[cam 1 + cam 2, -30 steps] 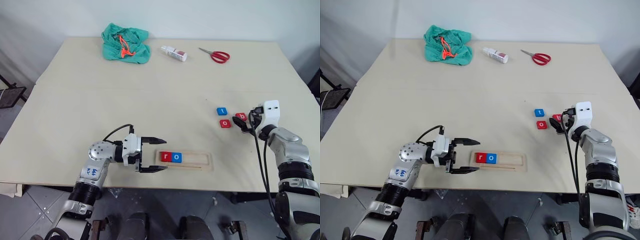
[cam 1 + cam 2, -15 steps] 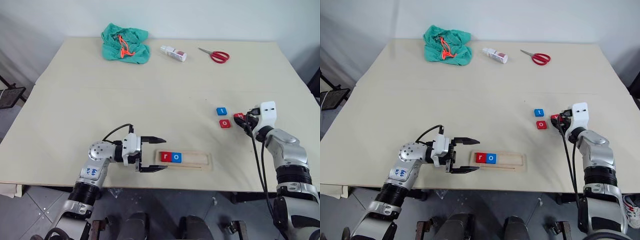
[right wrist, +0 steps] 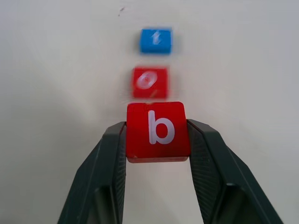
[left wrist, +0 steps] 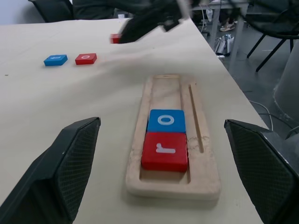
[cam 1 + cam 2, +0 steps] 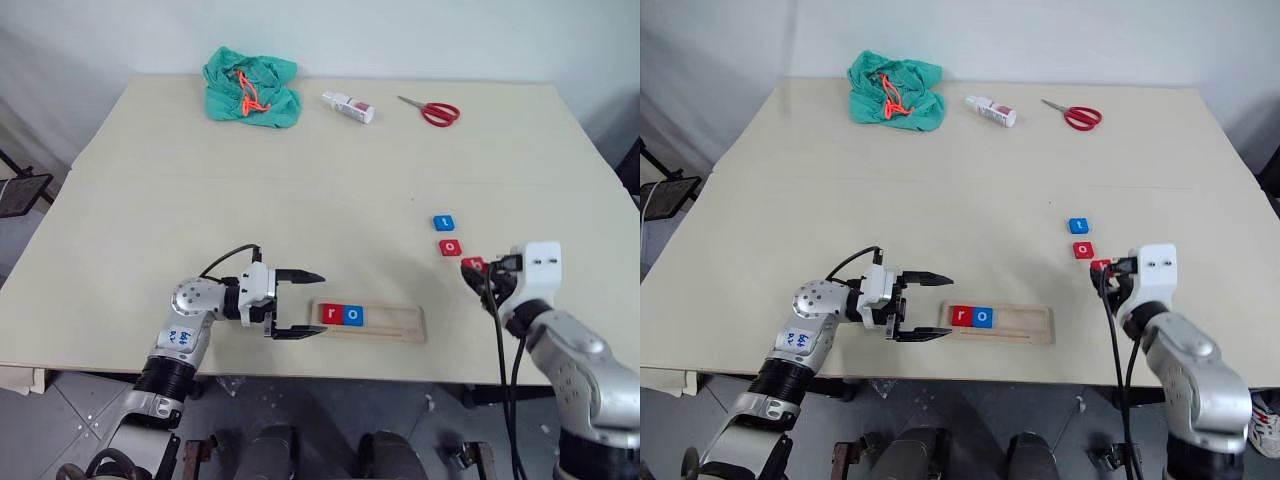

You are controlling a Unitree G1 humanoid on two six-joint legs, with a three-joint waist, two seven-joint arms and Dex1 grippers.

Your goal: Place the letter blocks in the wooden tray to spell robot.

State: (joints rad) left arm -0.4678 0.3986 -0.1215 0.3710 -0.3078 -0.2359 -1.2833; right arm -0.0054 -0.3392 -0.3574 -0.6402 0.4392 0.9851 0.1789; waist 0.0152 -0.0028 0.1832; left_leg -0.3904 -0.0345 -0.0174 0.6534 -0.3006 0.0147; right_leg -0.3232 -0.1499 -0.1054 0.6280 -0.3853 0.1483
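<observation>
Red b block [image 3: 157, 130]: pinched by right tool [image 3: 157, 161] for third slot of wooden tray [image 5: 368, 321]; left tool [image 5: 296, 303] spread, hovering near tray's end.

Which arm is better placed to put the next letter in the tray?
The right. Its gripper already holds the red b block, the next letter after r and o in the wooden tray. The left gripper is open, empty.

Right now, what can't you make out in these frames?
- Label on the small bottle: too small to read in the head views.
- Letters on the red o block and blue t block: blurred in the right wrist view.
- Right gripper with the red b block: motion-blurred in the left wrist view.
- What the orange cord on the green cloth is: too small.
</observation>
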